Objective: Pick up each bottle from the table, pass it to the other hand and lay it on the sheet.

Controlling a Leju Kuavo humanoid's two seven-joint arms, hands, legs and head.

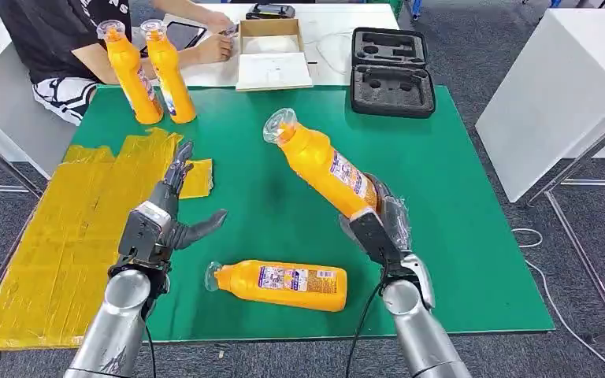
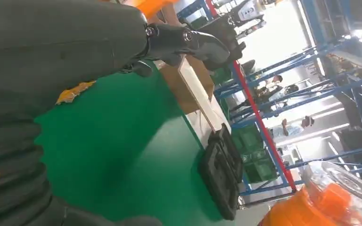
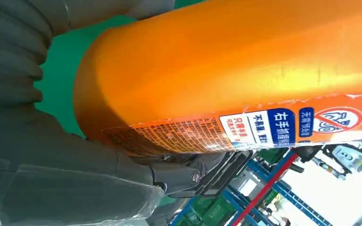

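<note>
Your right hand (image 1: 378, 224) is gripping a bottle (image 1: 323, 164) by its base, lifted off the table (image 1: 457, 197) and tilted, cap pointing toward the far left. Your left hand (image 1: 169, 213) hangs released, fingers spread, holding nothing, over the table just beside the yellow sheet (image 1: 71, 236) along the left edge. A second bottle (image 1: 280, 283) lies on its side near the front edge. Two more bottles (image 1: 150, 75) stand upright at the far left corner, beside a seated person (image 1: 55, 47).
</note>
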